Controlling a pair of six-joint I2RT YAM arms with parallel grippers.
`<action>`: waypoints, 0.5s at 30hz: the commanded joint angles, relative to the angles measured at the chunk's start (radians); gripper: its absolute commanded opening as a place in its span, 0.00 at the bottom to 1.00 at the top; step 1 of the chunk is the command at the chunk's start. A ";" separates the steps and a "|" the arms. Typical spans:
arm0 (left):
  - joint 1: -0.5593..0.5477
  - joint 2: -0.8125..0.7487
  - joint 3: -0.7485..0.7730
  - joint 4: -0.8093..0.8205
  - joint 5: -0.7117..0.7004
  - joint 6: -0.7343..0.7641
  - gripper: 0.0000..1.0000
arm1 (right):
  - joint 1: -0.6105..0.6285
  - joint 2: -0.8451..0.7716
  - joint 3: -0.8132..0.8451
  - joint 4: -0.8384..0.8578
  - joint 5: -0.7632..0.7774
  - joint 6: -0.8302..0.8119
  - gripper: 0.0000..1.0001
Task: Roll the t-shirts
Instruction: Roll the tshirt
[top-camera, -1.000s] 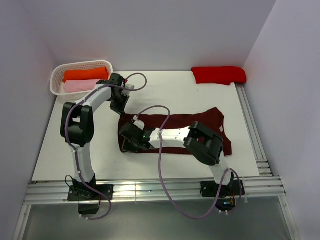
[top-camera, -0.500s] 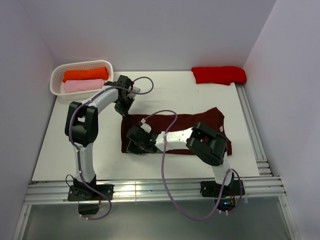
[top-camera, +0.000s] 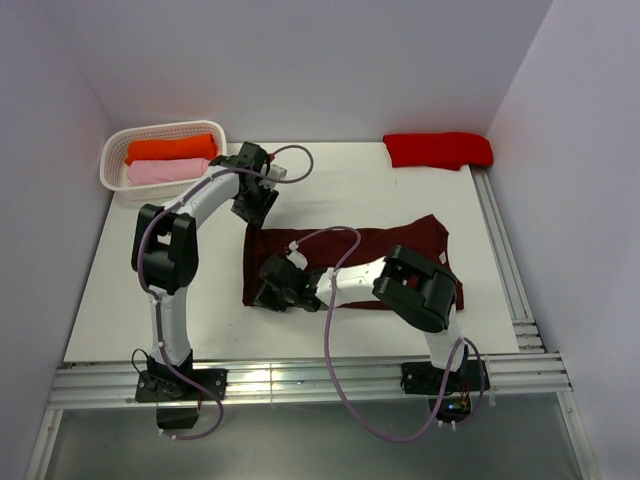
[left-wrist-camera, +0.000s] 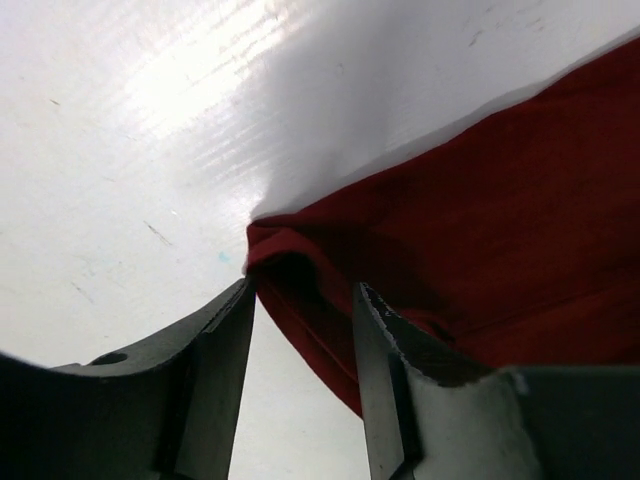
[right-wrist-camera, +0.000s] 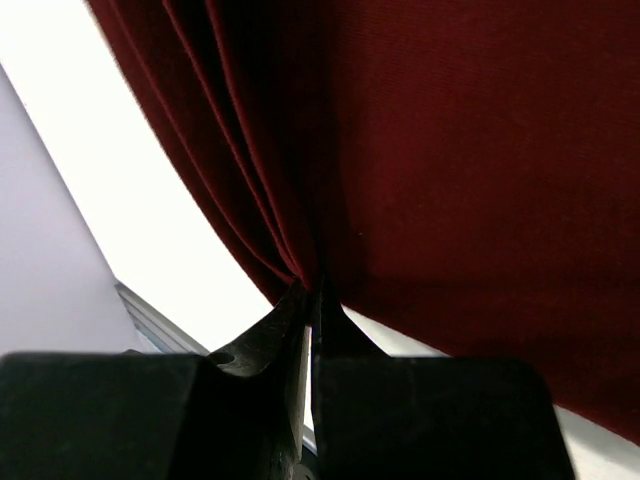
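Note:
A dark maroon t-shirt (top-camera: 385, 245) lies spread flat across the middle of the table. My left gripper (top-camera: 256, 208) is at its far left corner. In the left wrist view the fingers (left-wrist-camera: 225, 340) stand apart around that corner of the shirt (left-wrist-camera: 480, 220), and bare table shows between them, so the gripper (left-wrist-camera: 303, 300) is open. My right gripper (top-camera: 264, 293) is at the near left edge. In the right wrist view it (right-wrist-camera: 312, 295) is shut on a pinched fold of the maroon cloth (right-wrist-camera: 450, 150). A bright red t-shirt (top-camera: 438, 150) lies bunched at the back right.
A white basket (top-camera: 112, 152) at the back left holds an orange roll (top-camera: 170, 148) and a pink roll (top-camera: 160, 172). Metal rails run along the right edge (top-camera: 505, 265) and the front edge (top-camera: 300, 380). Walls close in on three sides.
My left gripper has moved slightly right and opened over the shirt's far left corner. My right gripper has shifted slightly right and nearer, still holding the near left edge.

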 joint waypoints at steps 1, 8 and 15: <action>-0.004 -0.035 0.097 -0.040 0.030 0.030 0.51 | -0.001 -0.050 -0.035 0.003 0.021 0.031 0.00; 0.015 -0.054 0.184 -0.117 0.116 0.042 0.53 | -0.004 -0.082 -0.095 0.045 0.038 0.077 0.00; 0.097 -0.086 0.142 -0.132 0.205 0.062 0.46 | -0.004 -0.098 -0.137 0.094 0.047 0.119 0.00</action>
